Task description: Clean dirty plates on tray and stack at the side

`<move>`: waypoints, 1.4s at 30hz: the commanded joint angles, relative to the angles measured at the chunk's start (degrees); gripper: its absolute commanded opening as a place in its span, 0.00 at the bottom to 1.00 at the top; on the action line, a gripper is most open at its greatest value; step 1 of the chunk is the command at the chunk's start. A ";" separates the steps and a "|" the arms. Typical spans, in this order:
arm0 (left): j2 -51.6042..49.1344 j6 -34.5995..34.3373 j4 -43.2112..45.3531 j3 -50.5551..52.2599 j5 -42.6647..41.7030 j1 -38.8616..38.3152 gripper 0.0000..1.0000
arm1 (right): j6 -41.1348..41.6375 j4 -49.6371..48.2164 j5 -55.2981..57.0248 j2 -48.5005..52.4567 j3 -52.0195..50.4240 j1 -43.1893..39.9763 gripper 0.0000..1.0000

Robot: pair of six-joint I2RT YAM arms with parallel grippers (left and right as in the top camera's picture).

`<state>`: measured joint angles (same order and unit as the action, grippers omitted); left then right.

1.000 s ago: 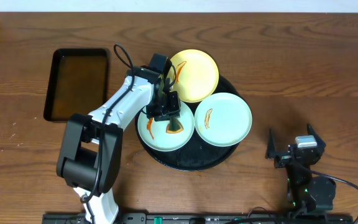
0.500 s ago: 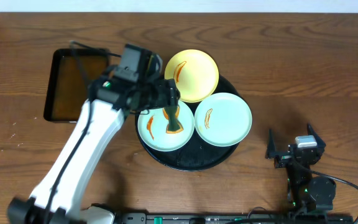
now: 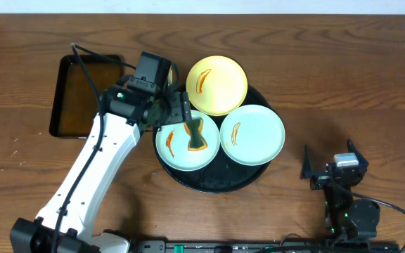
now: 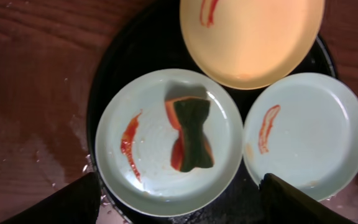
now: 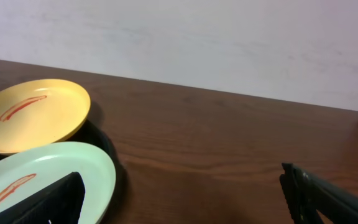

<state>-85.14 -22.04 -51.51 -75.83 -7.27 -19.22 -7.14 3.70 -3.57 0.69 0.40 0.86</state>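
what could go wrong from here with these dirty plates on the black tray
The green-topped orange sponge lies loose on the left pale blue round plate under the open left gripper; a grasp may miss, or wiping may spread the orange smear. The pale yellow round plate overhangs the large round black tray's rim, so a nudge could tip it off.

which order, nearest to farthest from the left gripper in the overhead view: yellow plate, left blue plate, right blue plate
From the left gripper:
1. left blue plate, right beneath it
2. yellow plate, at the back
3. right blue plate, far side of the tray
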 commanded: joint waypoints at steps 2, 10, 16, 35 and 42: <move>-0.22 0.76 -1.40 -0.20 3.54 0.31 0.82 | 0.22 -1.27 -0.59 -0.31 -0.09 -0.44 0.99; -0.28 0.79 -1.11 -0.20 4.00 0.31 0.83 | 25.79 -14.40 -16.00 -0.31 -0.09 -0.42 0.99; -0.28 0.76 -1.53 -0.17 6.88 0.31 0.83 | 37.44 -35.71 -17.86 -0.28 0.15 -0.42 0.99; -0.59 -1.66 -1.95 -0.13 6.67 0.28 0.84 | 9.57 28.37 -58.23 61.94 67.17 0.46 0.99; -0.59 -1.64 -4.63 -0.13 6.69 0.28 0.83 | 17.25 33.46 -68.06 77.81 75.54 3.63 0.99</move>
<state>-85.12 -22.94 -55.66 -75.77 -1.28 -19.22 7.68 37.85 -62.85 75.75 74.35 3.14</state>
